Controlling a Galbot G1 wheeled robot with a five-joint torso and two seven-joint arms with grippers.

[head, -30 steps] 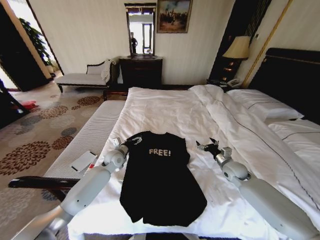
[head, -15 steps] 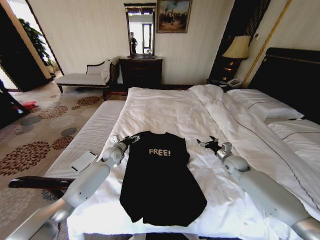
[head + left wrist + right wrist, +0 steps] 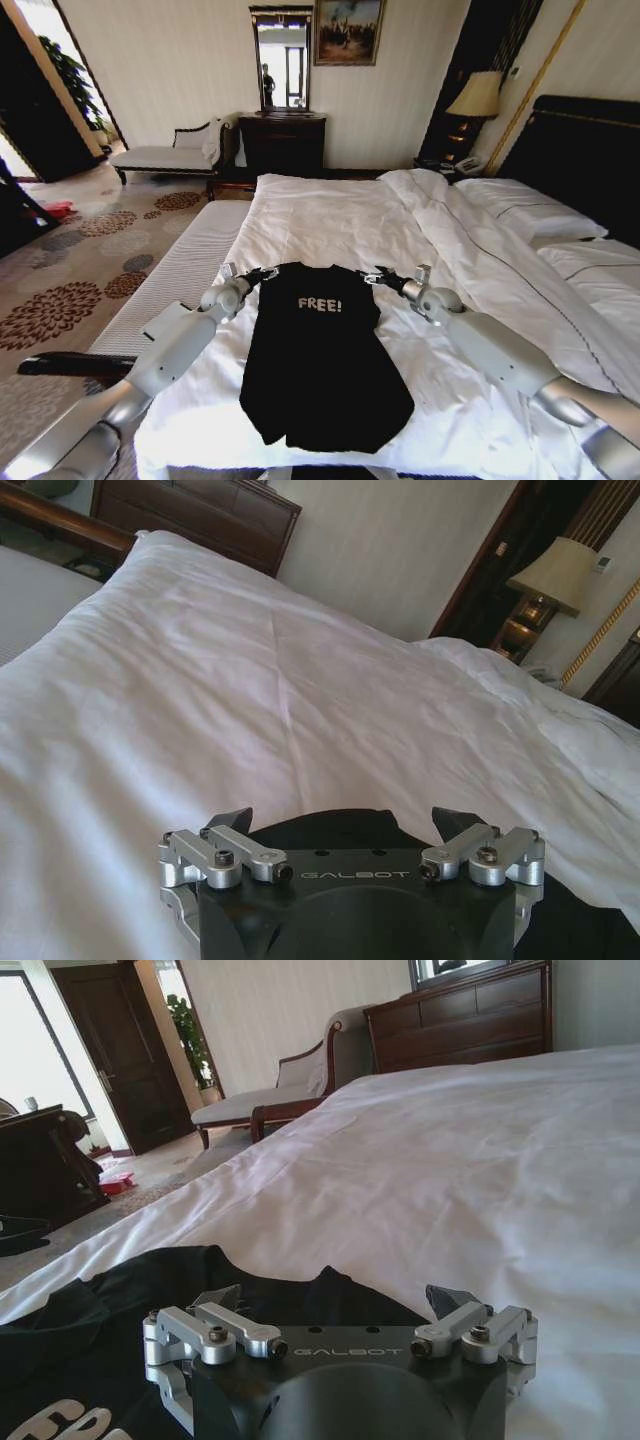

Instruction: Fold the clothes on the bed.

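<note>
Step in hand: reaching for the two shoulders of the black T-shirt, judged from both arms flanking its upper end.
Left gripper: at the shirt's left shoulder, jaws spread wide, empty; shirt edge seen between the fingers in the left wrist view.
Right gripper: at the right shoulder, likewise wide and empty.
Doing it well: lower both evenly, pinch only the shirt fabric, not the white duvet beneath; keep both grips level to avoid skewing.
Shirt's place: near the foot end of the bed, collar pointing away from the robot.
Shirt's look: flat, soft, white "FREE!" lettering up, sleeves apparently tucked in, hem slightly rumpled.
</note>
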